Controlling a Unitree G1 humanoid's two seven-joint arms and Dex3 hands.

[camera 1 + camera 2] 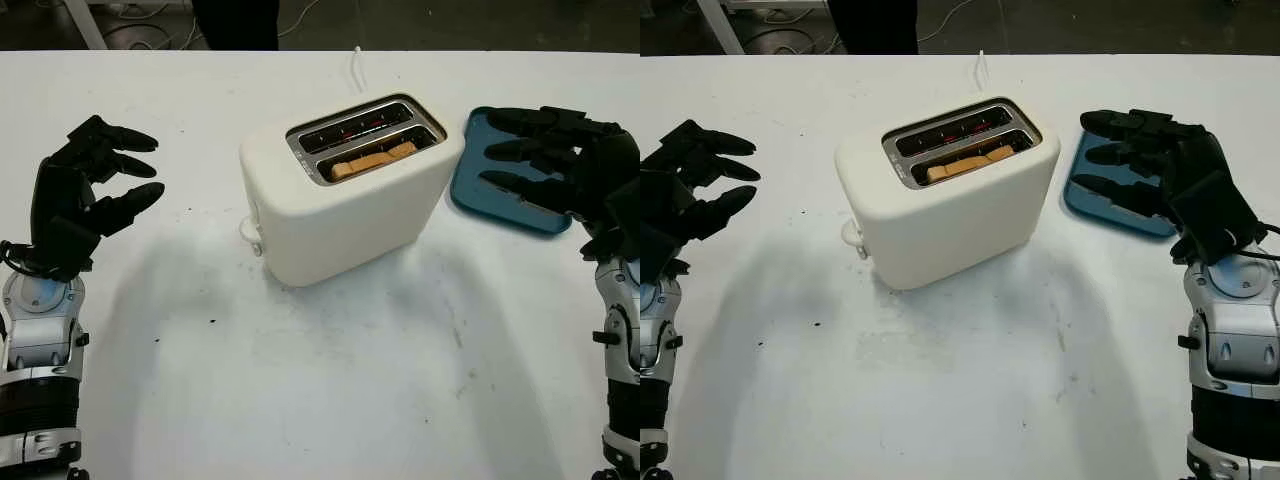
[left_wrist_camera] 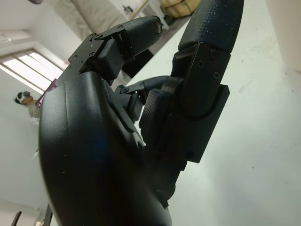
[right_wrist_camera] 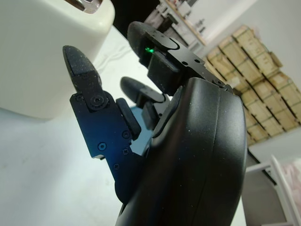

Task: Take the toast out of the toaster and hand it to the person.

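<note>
Left hand [image 1: 95, 185]: empty and released, held above the table [image 1: 320, 400] well to the left of the toaster; takes no part in the step as things stand

Toaster [image 1: 345, 195]: cream, two slots, standing askew at the table's middle, its small lever knob [image 1: 247, 231] on the end facing the left hand. Far slot shows only its wires

Toast [image 1: 372, 160]: one slice, sunk in the near slot, only the top edge showing just below the rim. Judged not yet touched. To lift it well, the fingers should come down from straight above, pinch the exposed edge across its thin faces, and draw upright so the slice does not jam on the slot wires; the light toaster may need steadying if it drags

Blue tray [image 1: 470, 185]: flat, just beside the toaster's right end

Right hand [image 1: 1160, 170]: empty, unclenched, hovering over the tray, fingers [image 1: 1110, 155] pointing toward the toaster; nearest to the toast, so the likely picker

Person [image 1: 235, 22]: dark clothing at the table's far edge, the handover target
</note>
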